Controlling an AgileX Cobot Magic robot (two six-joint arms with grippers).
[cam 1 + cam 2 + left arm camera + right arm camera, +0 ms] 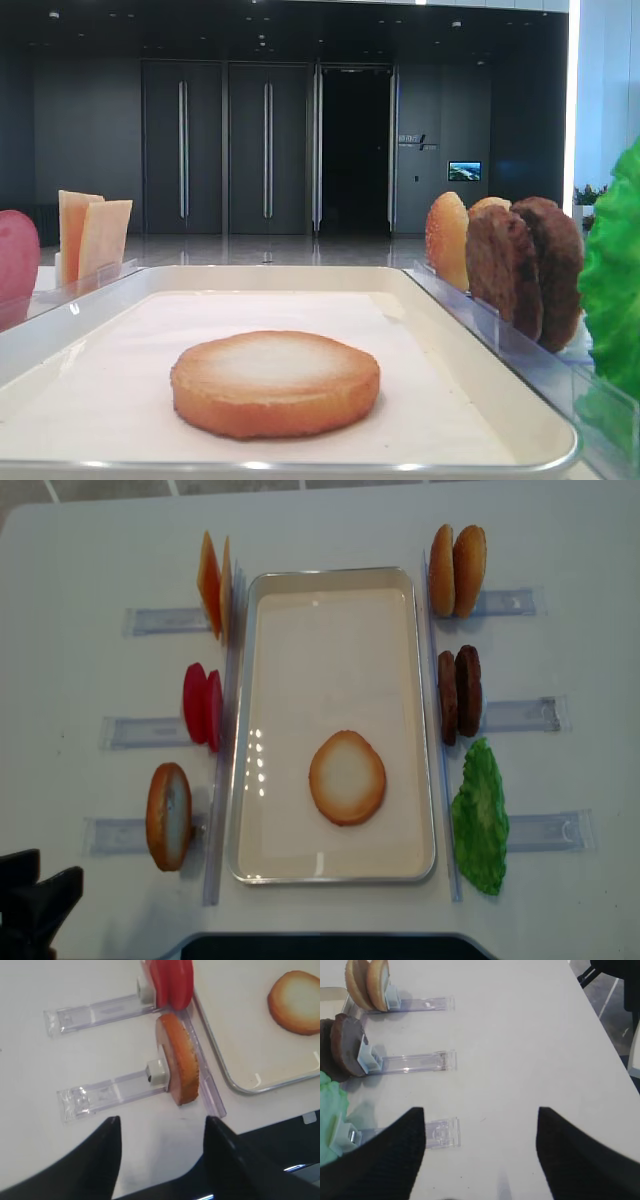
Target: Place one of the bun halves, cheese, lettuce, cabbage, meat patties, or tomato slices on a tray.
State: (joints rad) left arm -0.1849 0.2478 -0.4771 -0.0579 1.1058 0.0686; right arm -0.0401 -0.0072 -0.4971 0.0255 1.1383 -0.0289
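Bun half (347, 777) already sits flat on the tray (262, 730) liner, so I'd back the empty left gripper (160, 1132), jaws apart, straight off the counter (560, 540) without clipping the upright bun (179, 1065) in its holder.

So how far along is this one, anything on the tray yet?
Done: one bun half lies flat on the tray. In hand: nothing; the left gripper and right gripper are empty over bare table. The task asks for one item, so nothing obvious remains.
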